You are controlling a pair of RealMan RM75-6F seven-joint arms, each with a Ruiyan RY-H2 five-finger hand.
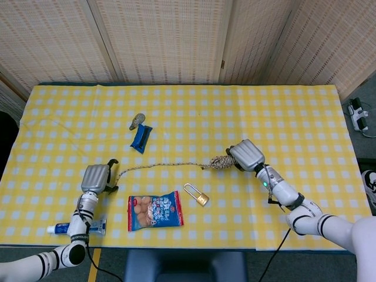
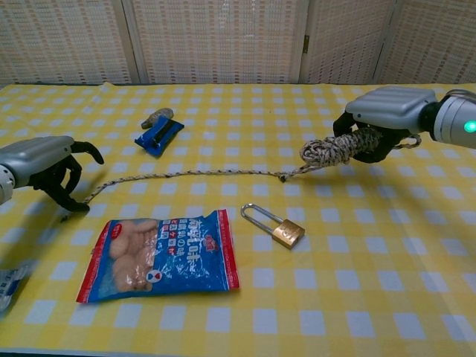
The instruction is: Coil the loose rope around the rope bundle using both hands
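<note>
A speckled rope bundle (image 2: 335, 146) (image 1: 221, 161) hangs just above the yellow checked cloth, gripped by my right hand (image 2: 387, 119) (image 1: 245, 155). From the bundle a loose rope (image 2: 186, 175) (image 1: 158, 166) trails left along the table to its free end near my left hand (image 2: 44, 167) (image 1: 97, 178). That hand hovers over the rope's end with fingers curled downward and apart; nothing is in it. Whether its fingertips touch the rope I cannot tell.
A snack bag (image 2: 160, 256) and a brass padlock (image 2: 279, 227) lie in front of the rope. A blue packet (image 2: 159, 134) with a grey object (image 2: 156, 116) sits behind it. A toothpaste tube (image 1: 82, 226) lies at the front left edge.
</note>
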